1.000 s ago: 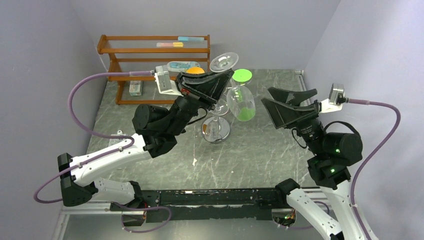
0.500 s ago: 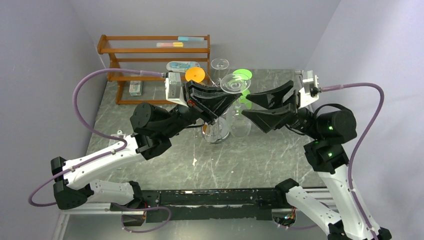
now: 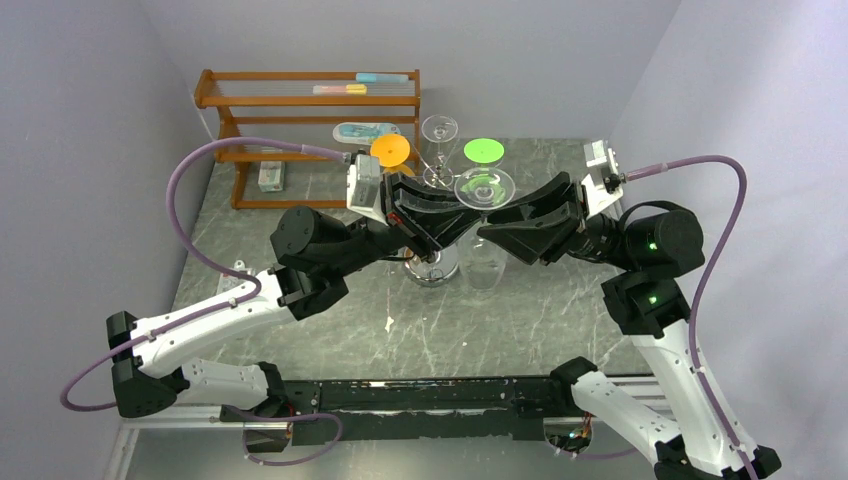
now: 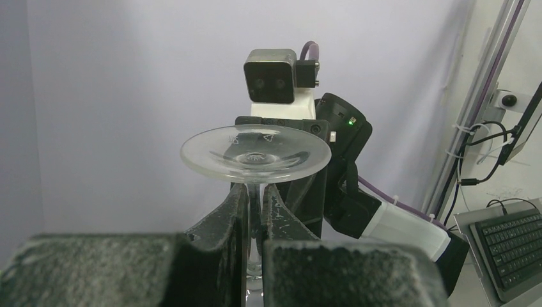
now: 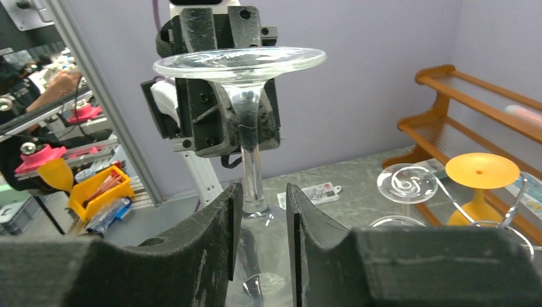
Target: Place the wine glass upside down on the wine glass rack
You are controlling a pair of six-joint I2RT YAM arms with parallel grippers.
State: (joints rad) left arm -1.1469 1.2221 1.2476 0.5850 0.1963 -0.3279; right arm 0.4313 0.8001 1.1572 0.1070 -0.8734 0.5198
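Observation:
The wine glass [image 3: 484,187] is clear and hangs upside down above the table, its round foot on top. My left gripper [image 3: 466,216] is shut on its stem [image 4: 256,198], just under the foot [image 4: 255,153]. From the right, my right gripper [image 3: 488,232] faces the left one with its jaws either side of the stem [image 5: 250,173]. A gap shows between each of its fingers [image 5: 225,217] and the glass. The wine glass rack [image 3: 441,268], a chrome wire tree, stands just behind and below the held glass.
Three glasses hang upside down on the chrome tree: a clear one [image 3: 439,127], an orange one [image 3: 390,150] and a green one [image 3: 484,150]. An orange-brown wooden shelf [image 3: 310,100] stands at the back left, with small items on it and a card [image 5: 313,192] on the table nearby.
The right arm swung in from the right and its jaws narrowed around the glass stem. The left arm turned the glass a little, foot still on top, and carried it slightly right.

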